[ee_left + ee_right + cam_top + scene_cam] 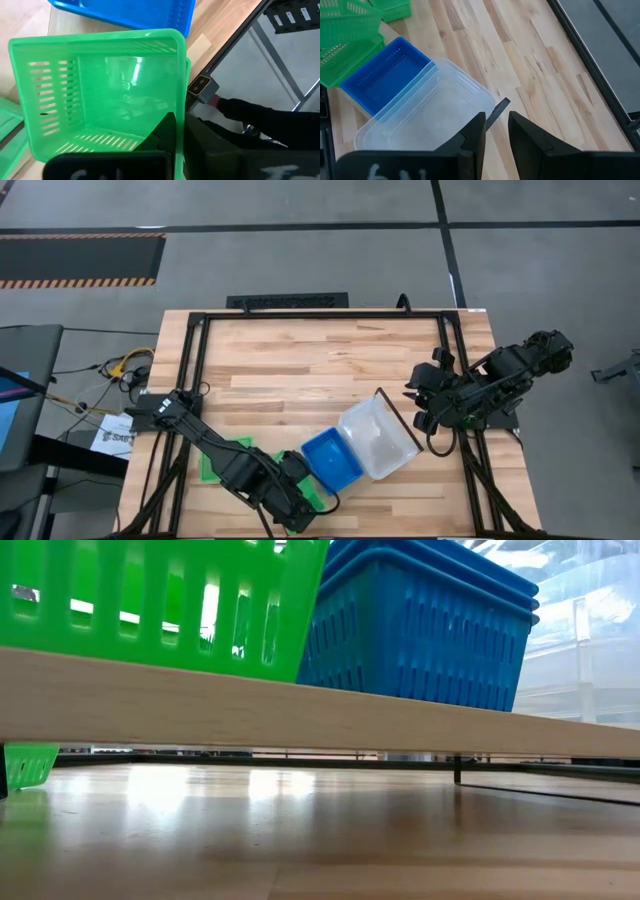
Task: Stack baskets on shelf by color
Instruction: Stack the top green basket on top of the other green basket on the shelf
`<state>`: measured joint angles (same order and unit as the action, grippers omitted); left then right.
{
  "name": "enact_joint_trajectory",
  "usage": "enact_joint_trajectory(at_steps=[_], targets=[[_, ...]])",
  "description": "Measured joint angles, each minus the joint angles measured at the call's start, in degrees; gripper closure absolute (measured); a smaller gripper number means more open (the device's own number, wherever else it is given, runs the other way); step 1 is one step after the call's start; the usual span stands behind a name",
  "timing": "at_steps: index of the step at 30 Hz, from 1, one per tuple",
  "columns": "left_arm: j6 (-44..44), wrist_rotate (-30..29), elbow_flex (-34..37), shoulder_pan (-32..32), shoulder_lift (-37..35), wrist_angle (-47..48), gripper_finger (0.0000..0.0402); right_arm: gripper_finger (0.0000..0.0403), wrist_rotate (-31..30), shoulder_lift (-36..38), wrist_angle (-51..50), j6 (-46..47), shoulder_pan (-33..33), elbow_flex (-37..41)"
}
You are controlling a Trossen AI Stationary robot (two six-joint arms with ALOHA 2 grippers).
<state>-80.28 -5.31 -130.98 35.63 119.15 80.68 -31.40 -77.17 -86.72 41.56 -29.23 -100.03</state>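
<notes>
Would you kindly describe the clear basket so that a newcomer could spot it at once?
Find the light-wood shelf lying slantwise across the table's near half. Three baskets sit along it; the clear basket is at the end nearest the right pincer. Unlike the blue basket beside it, it is colourless and see-through.

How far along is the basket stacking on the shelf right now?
Mostly done, it seems. The blue baskets and clear baskets sit on the shelf. In hand: the left gripper holds a green basket by its wall, over the green stack. Left: release it, and maybe the green piece lying on the table. The right gripper waits beside the clear baskets.
</notes>
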Motion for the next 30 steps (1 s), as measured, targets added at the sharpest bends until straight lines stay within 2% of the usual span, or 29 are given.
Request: enact_joint_trajectory(at_steps=[21,30], targets=[[3.6,-0.3,0.0,-0.4,0.0,-0.1,0.0399,0.0297,0.1,0.0,-0.3,-1.6,0.0,0.0],[4.5,4.1,0.0,-0.4,2.5,-0.2,0.0399,0.0297,0.1,0.0,-0.6,-1.7,0.0,0.0]])
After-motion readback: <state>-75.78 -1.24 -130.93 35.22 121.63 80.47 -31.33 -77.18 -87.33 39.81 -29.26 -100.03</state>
